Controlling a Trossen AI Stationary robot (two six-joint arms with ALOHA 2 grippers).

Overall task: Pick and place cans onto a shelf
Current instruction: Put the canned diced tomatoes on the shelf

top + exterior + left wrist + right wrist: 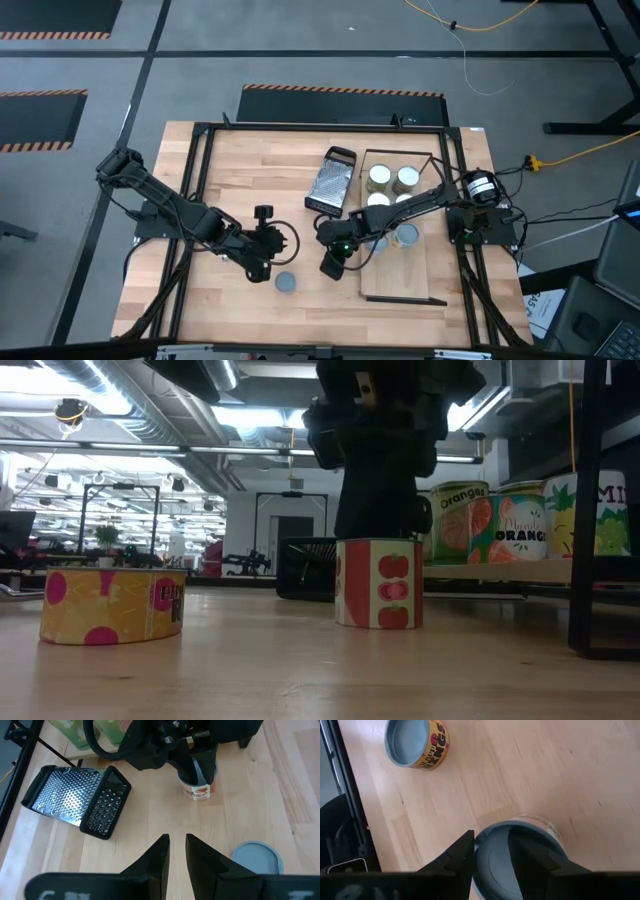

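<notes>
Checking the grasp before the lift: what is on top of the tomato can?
The right gripper sits over the tomato can, its fingers at the rim and over the middle of the blue lid, which they partly cover. The can rests on the table.

Tabletop (pixel 250 170) – light wood, smooth, matt, butcher-block strips. Shelf (pixel 405 275) – same pale wood, dark thin edge rails. Grater (pixel 75 800) – perforated shiny metal, rough-toothed, black plastic frame. Tomato can (pixel 378 582) – glossy printed paper label, smooth pale-blue top. Yellow can (pixel 417 742) – glossy label. Right gripper (pixel 490 852) fingers – matt black plastic.
</notes>
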